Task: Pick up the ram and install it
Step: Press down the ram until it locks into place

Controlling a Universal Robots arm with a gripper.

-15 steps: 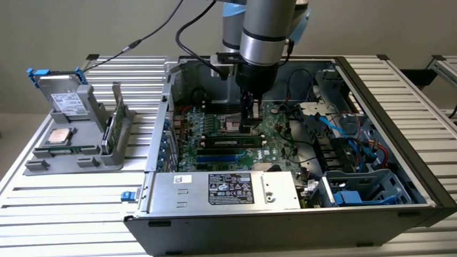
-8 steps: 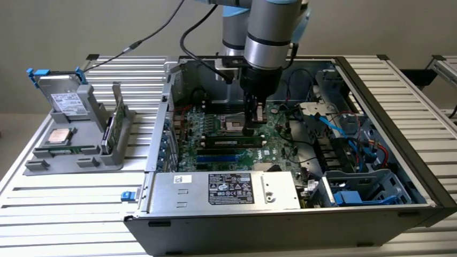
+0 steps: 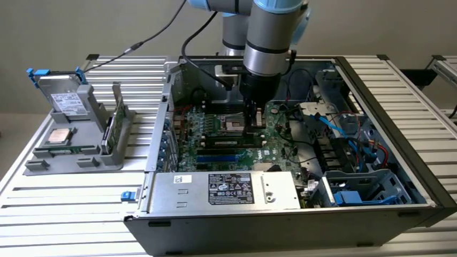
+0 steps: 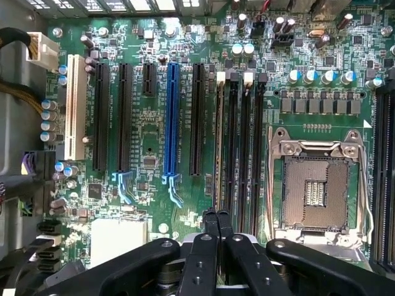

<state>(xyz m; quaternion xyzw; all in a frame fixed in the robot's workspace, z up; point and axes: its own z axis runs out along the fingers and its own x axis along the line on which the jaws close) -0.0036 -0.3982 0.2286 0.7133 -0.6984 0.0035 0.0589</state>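
Pressing appears to be the work in hand: the gripper [image 4: 216,217] has its fingers brought together with nothing between them, and the joined tips sit directly over one end of the ram [image 4: 220,142]. Closed fingers give a narrow, stiff tip suited to bearing on a thin top edge, which would explain the posture. The ram stands on edge in the outermost of the black slots [image 4: 245,142], on the side away from the empty socket [image 4: 316,188], so it is in the motherboard [image 4: 148,129] rather than in the gripper. Whether it is fully seated, and whether the tips touch it, cannot be told. In the exterior view the arm comes straight down into the open case [image 3: 400,107], an approach that keeps any load in line with the slot. The case lies on its side on the worktop [image 3: 64,209], giving access from above. A grey holder [image 3: 78,139] sits near the worktop edge at the exterior view's left, beside the case.
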